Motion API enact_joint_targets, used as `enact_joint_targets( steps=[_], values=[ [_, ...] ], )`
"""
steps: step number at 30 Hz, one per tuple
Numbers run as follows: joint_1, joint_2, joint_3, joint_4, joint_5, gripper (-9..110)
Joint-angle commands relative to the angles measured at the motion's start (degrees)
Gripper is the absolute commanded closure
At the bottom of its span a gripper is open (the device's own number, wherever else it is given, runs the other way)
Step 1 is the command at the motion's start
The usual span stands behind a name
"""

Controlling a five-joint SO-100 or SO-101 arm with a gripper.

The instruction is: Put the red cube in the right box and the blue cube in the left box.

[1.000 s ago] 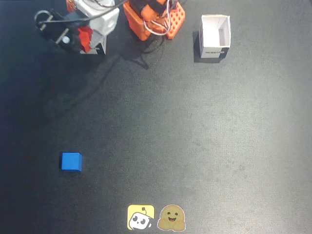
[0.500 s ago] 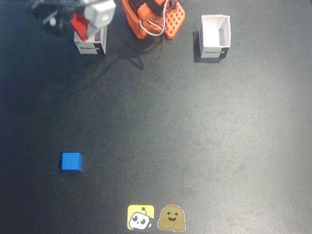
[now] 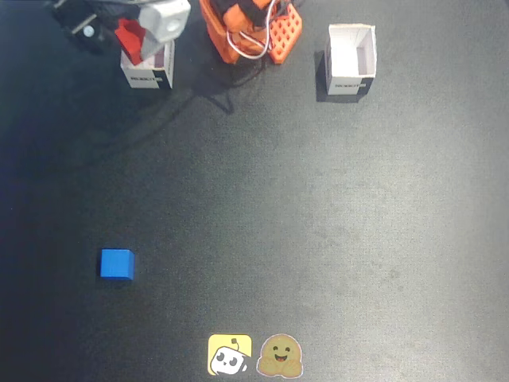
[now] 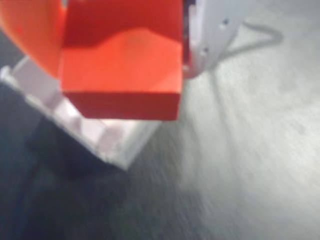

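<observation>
The red cube (image 3: 129, 38) is held in my gripper (image 3: 137, 40) just above the open top of the white box (image 3: 148, 73) at the upper left of the fixed view. In the wrist view the red cube (image 4: 120, 65) fills the top, clamped between an orange finger (image 4: 25, 35) and a white finger (image 4: 212, 30), with the box's rim (image 4: 95, 135) directly beneath it. The blue cube (image 3: 117, 264) lies on the dark table at the lower left, far from the gripper. A second open white box (image 3: 351, 60) stands at the upper right.
The arm's orange base (image 3: 250, 28) with white cables sits at the top centre between the two boxes. Two stickers (image 3: 254, 355) lie at the table's front edge. The dark mat (image 3: 318, 223) stretches between them.
</observation>
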Motion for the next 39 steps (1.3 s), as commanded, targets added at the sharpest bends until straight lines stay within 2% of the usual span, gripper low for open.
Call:
enact_joint_targets(
  steps=[1,13,33,39],
  values=[
    [2.46,0.53,-0.26,-1.14,0.26,88],
    [10.11,-2.81,1.05,-3.08,0.35,88],
    [8.96,-1.93,2.64,-3.16,5.36,88],
    [8.09,-1.67,2.55,-3.08,5.36,84]
  ],
)
